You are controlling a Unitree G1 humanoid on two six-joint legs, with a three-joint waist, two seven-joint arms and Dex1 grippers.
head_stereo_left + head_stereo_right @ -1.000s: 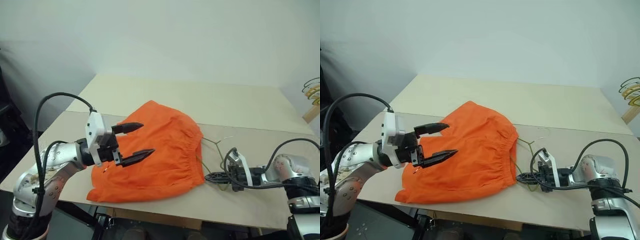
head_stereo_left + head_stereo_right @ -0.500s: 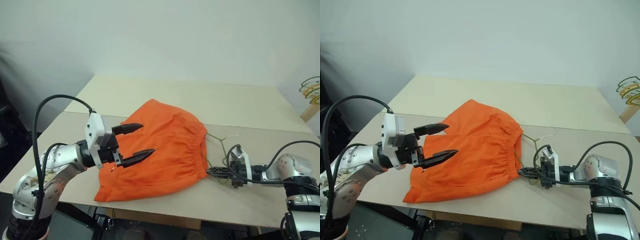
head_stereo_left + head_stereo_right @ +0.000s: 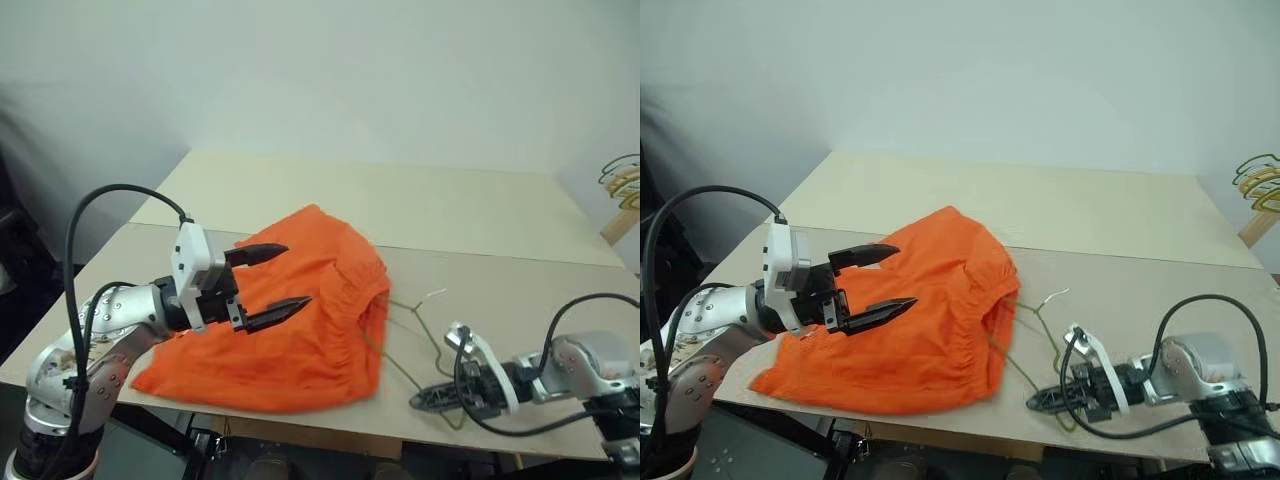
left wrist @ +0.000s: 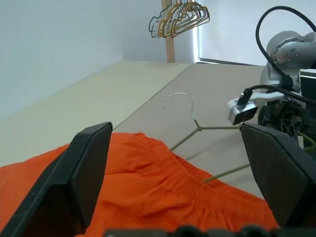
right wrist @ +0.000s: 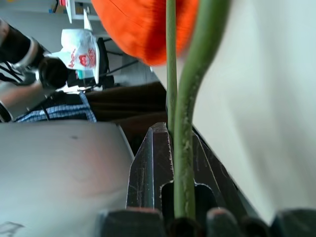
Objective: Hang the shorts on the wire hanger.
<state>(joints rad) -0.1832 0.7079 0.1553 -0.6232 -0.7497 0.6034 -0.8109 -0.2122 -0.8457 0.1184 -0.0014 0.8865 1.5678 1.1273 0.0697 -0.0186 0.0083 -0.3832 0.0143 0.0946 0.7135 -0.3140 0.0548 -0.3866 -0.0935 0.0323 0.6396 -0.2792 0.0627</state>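
The orange shorts [image 3: 290, 345] lie rumpled on the table's near left part, waistband toward the right. The olive wire hanger [image 3: 415, 325] lies beside the waistband, its small hook [image 3: 433, 294] pointing away and one side hidden under the fabric. My right gripper [image 3: 420, 402] sits low by the front edge, shut on the hanger's wire [image 5: 190, 123]. My left gripper [image 3: 295, 275] hovers level well above the shorts, open and empty. In the left wrist view its wide-spread fingers [image 4: 84, 173] frame the shorts [image 4: 148, 187] and the hanger's hook [image 4: 177, 97].
The beige table [image 3: 480, 210] stretches away behind the shorts. A bunch of hangers [image 3: 622, 180] hangs on a wooden stand at the far right. The front table edge [image 3: 400, 430] runs close under my right gripper.
My right gripper pulled back toward the front edge, dragging the hanger with it. The shorts slid toward the front left and bunched up. The left gripper stayed put.
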